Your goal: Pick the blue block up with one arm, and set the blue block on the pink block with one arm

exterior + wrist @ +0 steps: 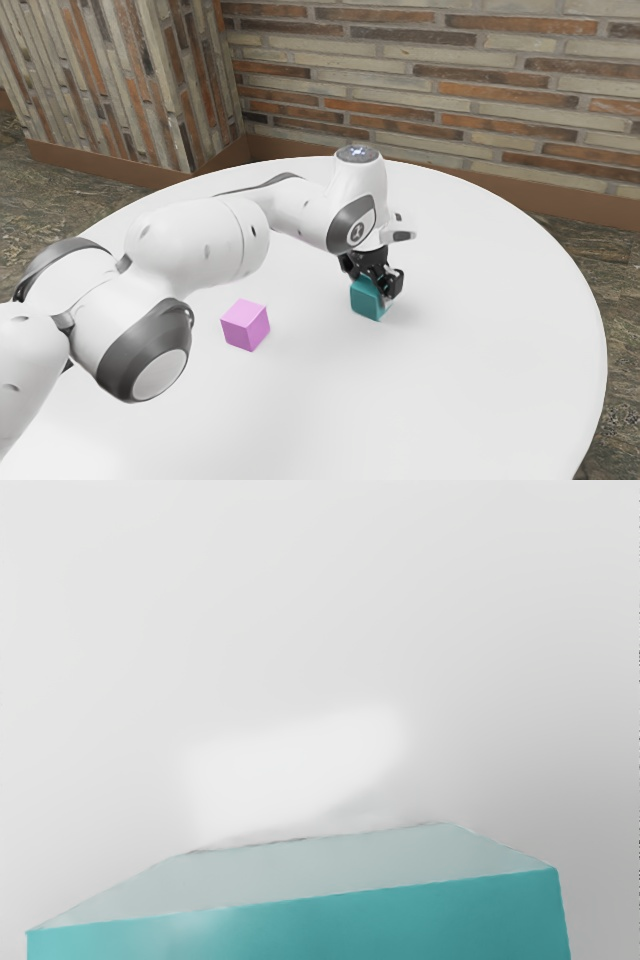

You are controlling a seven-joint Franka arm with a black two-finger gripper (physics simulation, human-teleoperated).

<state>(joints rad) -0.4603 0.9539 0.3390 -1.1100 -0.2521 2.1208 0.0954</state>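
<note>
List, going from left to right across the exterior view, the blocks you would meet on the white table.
pink block → blue block

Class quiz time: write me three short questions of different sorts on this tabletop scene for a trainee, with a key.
1. True or false: the small pink cube sits on top of the teal-blue cube.
2. Multiple choice: the black two-finger gripper is (A) over the pink cube, (B) at the teal-blue cube, (C) off the round white table.
3. Short answer: in the exterior view, on which side of the teal-blue cube does the pink cube lie?
Key: 1 false; 2 B; 3 the left.
</note>
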